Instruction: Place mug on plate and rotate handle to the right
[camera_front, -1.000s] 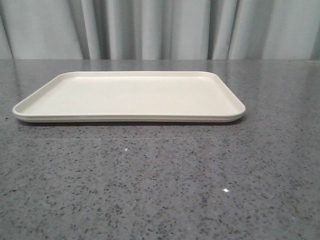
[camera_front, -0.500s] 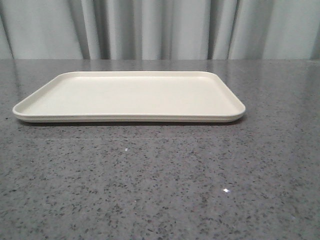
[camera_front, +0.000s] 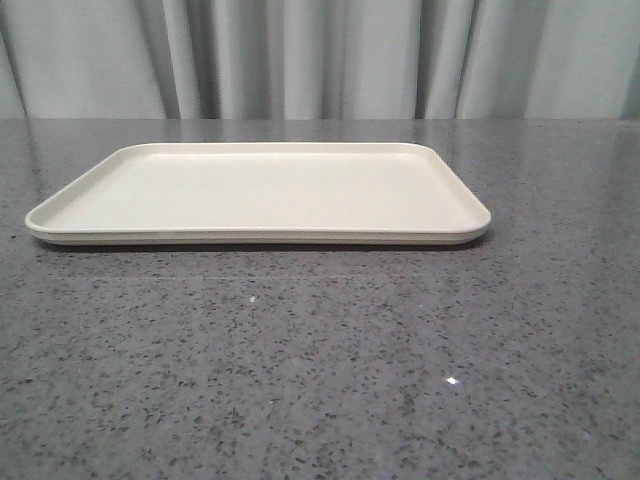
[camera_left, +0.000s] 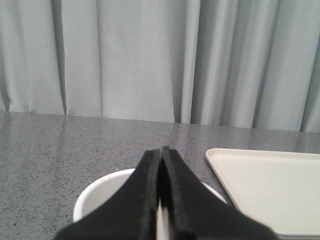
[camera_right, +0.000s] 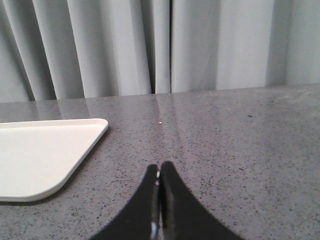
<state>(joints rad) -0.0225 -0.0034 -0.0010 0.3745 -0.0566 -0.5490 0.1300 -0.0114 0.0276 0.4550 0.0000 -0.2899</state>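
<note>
The cream plate (camera_front: 260, 190) lies flat on the grey table in the front view, with nothing on it. Neither gripper nor the mug shows in that view. In the left wrist view my left gripper (camera_left: 161, 150) is shut, its black fingers pressed together just over the white mug (camera_left: 100, 192). Only the mug's round rim shows on either side of the fingers, and its handle is hidden. The plate (camera_left: 270, 185) lies close beside the mug. My right gripper (camera_right: 160, 166) is shut and holds nothing, low over bare table beside the plate's rounded corner (camera_right: 45, 150).
The grey speckled tabletop (camera_front: 330, 360) stretches wide in front of the plate. A pale pleated curtain (camera_front: 320, 60) hangs along the table's far edge.
</note>
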